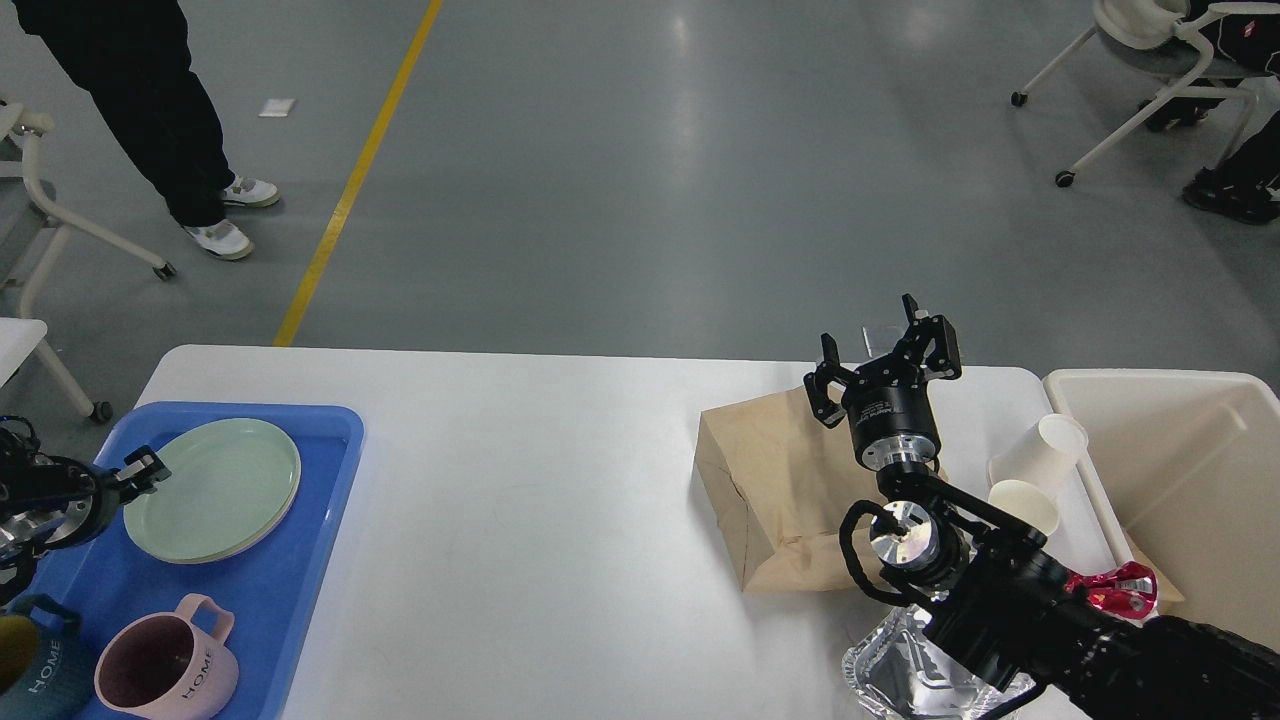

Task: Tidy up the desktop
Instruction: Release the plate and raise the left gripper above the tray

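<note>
The white desktop [520, 450] fills the lower view. A brown paper bag [770, 480] lies on its right part. My right gripper [880, 355] hovers over the bag's far edge, open and empty. Two white paper cups lie by the bag's right side, one on its side [1040, 450] and one nearer me [1025, 505]. A crumpled foil container [890, 670] sits at the front edge under my right arm. My left gripper [140, 470] is at the left edge, at the rim of the green plates [215, 490]. Its fingers cannot be told apart.
A blue tray [270, 600] at the front left holds the plates, a pink mug [165, 670] and a dark teal mug [30, 680]. A cream bin [1190, 470] stands at the right edge. Beyond the table are a standing person [150, 100] and wheeled chairs.
</note>
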You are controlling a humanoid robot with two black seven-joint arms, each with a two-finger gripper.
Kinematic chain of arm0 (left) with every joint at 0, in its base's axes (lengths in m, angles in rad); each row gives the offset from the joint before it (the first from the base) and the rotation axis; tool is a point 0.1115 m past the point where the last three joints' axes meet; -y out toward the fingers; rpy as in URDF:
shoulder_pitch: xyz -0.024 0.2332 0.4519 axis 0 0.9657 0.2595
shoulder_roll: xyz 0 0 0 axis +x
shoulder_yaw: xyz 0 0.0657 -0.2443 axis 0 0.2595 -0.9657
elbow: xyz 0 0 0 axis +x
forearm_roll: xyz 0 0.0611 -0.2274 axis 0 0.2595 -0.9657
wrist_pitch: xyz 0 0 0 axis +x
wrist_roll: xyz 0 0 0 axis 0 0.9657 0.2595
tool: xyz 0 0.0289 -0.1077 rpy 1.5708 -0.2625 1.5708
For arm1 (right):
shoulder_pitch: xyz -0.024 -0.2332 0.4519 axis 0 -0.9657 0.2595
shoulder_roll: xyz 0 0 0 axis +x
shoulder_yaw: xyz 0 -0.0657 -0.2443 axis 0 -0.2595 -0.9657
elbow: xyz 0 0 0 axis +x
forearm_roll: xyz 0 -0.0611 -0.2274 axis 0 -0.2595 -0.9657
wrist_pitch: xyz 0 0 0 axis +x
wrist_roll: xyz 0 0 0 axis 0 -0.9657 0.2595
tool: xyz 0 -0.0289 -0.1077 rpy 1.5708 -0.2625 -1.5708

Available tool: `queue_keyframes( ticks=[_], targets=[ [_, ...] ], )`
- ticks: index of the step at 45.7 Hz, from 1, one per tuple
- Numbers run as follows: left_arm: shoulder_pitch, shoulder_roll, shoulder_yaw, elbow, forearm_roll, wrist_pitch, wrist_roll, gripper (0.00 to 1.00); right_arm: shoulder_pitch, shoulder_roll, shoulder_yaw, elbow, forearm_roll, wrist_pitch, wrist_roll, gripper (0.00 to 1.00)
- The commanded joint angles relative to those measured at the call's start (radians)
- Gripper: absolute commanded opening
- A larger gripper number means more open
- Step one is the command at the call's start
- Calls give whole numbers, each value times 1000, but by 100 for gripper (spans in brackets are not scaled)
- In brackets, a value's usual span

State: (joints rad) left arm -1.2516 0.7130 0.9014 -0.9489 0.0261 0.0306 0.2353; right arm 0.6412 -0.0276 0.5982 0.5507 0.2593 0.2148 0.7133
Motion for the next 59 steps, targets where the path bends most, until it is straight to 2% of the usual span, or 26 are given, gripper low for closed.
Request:
queue_keyframes(
  ticks=[1, 9, 14, 20, 25, 29, 36, 40, 45, 50, 59],
  targets=[
    [-17, 48, -41, -7, 0, -69, -11, 96, 0, 0, 0, 0, 0, 0, 0, 100],
    [-25, 109, -82, -5, -2, -241, -10, 96, 0, 0, 0, 0, 0, 0, 0, 100],
    [-38, 161, -87, -5, 6, -305, -13, 96, 0, 0, 0, 0, 0, 0, 0, 100],
    [-62, 160, -154, -4, -9, -301, -14, 96, 0, 0, 0, 0, 0, 0, 0, 100],
    [-14, 149, -297, 4, -58, -278, -22, 96, 0, 0, 0, -2, 0, 0, 0, 100],
    [61, 146, -447, 13, -150, -215, -42, 96, 0, 0, 0, -2, 0, 0, 0, 100],
    [222, 88, -836, 140, -242, -77, -120, 96, 0, 0, 0, -2, 0, 0, 0, 100],
    [317, 14, -1091, 243, -239, -60, -152, 96, 0, 0, 0, -2, 0, 0, 0, 100],
    [392, -66, -1340, 302, -219, -61, -188, 96, -2, 0, 0, -2, 0, 0, 0, 100],
    [434, -113, -1475, 305, -215, -67, -244, 96, 0, 0, 0, 0, 0, 0, 0, 100],
    [451, -207, -1564, 306, -216, -74, -372, 96, 0, 0, 0, 0, 0, 0, 0, 100]
  ],
)
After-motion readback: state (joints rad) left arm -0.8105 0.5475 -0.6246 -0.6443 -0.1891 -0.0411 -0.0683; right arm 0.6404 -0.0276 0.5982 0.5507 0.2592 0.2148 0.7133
